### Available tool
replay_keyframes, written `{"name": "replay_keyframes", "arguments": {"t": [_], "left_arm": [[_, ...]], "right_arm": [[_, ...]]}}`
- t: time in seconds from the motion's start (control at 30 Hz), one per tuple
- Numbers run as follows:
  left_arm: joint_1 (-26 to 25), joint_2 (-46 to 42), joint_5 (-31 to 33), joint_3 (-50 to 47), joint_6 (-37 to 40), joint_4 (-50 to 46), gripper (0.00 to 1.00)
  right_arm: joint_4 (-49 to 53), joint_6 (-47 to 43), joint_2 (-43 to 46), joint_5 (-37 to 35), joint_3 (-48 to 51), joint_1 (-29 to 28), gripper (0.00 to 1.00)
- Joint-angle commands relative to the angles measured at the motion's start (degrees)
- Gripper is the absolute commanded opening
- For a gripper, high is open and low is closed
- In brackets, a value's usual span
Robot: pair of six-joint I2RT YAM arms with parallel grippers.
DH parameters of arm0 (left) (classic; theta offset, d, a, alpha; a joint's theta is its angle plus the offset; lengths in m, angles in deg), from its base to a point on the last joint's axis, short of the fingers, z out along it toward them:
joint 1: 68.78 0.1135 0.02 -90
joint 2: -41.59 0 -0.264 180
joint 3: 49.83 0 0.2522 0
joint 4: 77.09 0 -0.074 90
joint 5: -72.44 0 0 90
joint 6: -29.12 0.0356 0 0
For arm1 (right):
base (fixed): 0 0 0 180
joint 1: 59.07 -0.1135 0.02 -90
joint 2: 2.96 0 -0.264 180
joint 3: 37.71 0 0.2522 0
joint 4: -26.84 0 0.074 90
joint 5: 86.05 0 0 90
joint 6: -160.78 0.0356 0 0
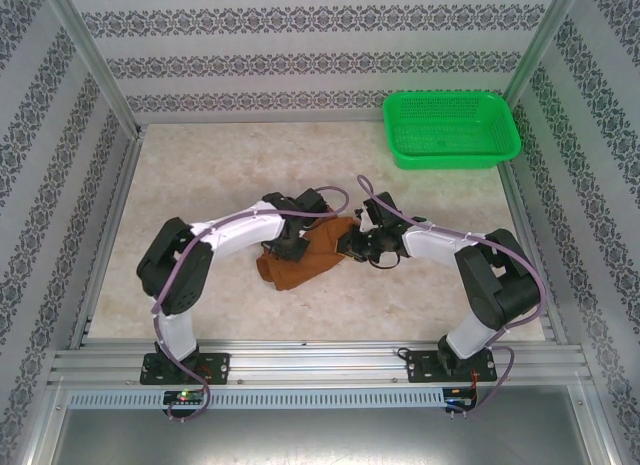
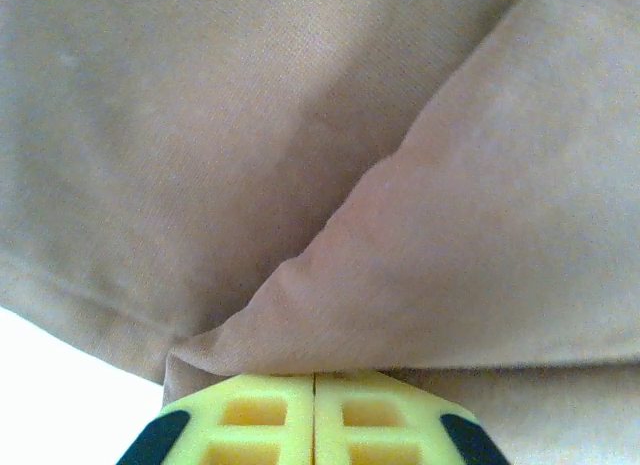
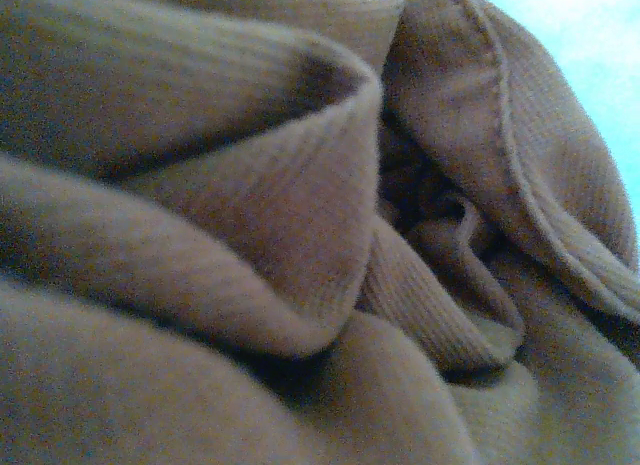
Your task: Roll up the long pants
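Rust-brown pants lay bunched between both arms | left gripper pressed together at a fold, likely pinning it | right gripper sat against the cloth, jaws impossible to tell

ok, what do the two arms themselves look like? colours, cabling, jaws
Both are alike: the left arm and right arm have white link shells between bulky black joint housings, on black bases bolted to an aluminium rail. A purple cable loops loosely along each arm. The left jaws carry yellow pads with square moulded recesses and black outer corners.
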Motion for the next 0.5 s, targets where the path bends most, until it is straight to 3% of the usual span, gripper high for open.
{"name": "replay_keyframes", "arguments": {"t": [0.0,0.2,0.37,0.47], "left_arm": [[-2.5,-8.6,7.2,-2.7,1.7,1.4,0.14],[-13.5,-17.0,17.4,-7.1,6.9,3.5,0.24],[-21.5,-15.9,18.3,-10.0,8.4,6.8,0.29],[-23.8,-12.2,20.5,-9.3,8.7,6.2,0.49]], "right_arm": [[10.0,-0.2,-2.4,-3.5,3.5,0.0,0.0],[7.6,0.8,-3.8,-2.7,3.9,-0.6,0.0],[6.6,1.3,-4.7,-2.4,4.1,-1.7,0.0],[6.4,1.3,-4.8,-2.5,4.1,-2.1,0.0]]}}
